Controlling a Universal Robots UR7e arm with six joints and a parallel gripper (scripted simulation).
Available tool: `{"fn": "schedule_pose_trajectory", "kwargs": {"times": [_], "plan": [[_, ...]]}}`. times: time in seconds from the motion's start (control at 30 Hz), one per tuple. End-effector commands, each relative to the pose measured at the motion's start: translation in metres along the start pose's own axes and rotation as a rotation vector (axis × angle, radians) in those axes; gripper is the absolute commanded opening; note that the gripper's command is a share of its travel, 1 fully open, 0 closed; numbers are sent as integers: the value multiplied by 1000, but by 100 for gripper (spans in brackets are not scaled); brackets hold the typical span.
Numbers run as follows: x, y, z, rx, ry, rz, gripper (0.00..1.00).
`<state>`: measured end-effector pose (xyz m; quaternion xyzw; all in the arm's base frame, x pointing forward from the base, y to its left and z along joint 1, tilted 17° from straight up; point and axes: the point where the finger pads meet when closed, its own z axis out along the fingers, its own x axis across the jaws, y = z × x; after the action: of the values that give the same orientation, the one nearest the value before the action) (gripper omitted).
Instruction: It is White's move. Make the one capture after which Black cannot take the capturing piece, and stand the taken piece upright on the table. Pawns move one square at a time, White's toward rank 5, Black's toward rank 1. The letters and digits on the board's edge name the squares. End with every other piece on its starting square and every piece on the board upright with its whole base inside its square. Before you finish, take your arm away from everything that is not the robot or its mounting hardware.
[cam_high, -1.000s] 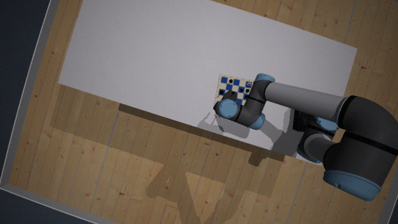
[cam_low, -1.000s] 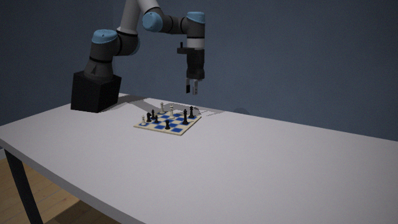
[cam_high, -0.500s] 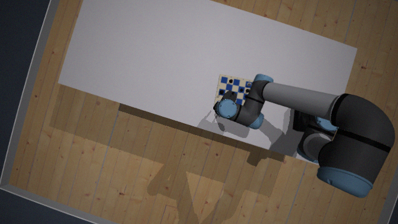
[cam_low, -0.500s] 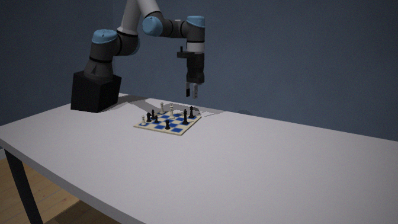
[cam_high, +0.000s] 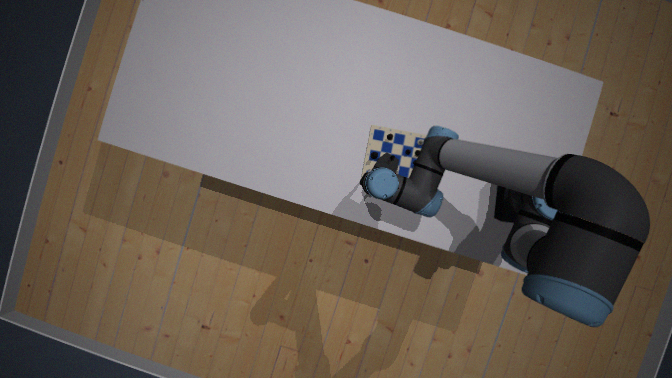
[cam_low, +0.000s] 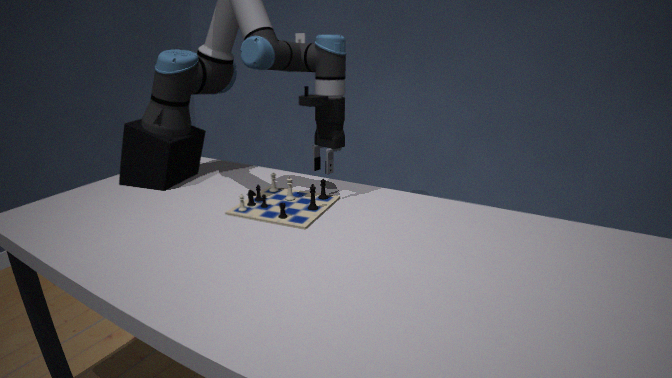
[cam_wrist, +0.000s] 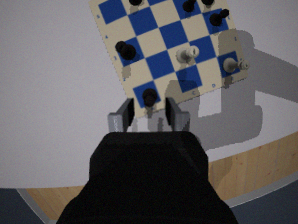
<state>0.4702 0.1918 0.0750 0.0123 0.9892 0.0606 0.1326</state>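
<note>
A small blue-and-cream chessboard (cam_low: 287, 206) lies on the grey table; it also shows in the wrist view (cam_wrist: 169, 32) and from above (cam_high: 393, 151). Several black pieces and three white pieces stand upright on it. A black piece (cam_low: 323, 189) stands at the board's far right corner; in the wrist view (cam_wrist: 150, 98) it sits just ahead of my fingers. A taller black piece (cam_low: 312, 196) stands next to it. My gripper (cam_low: 323, 162) hangs open and empty a little above that corner piece; its fingers show in the wrist view (cam_wrist: 148, 115).
The arm's black base block (cam_low: 161, 154) stands at the table's back left. The table's near edge (cam_wrist: 220, 176) runs close behind the gripper in the wrist view. The arm's wrist (cam_high: 400, 185) hides part of the board from above.
</note>
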Motion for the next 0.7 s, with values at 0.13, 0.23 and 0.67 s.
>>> {"fn": "schedule_pose_trajectory", "kwargs": {"times": [0.13,0.23,0.67], "plan": [[-1,0,8,0,-2,0,79],[-1,0,9,0,-2,0,79],[-1,0,11,0,-2,0,79]]}}
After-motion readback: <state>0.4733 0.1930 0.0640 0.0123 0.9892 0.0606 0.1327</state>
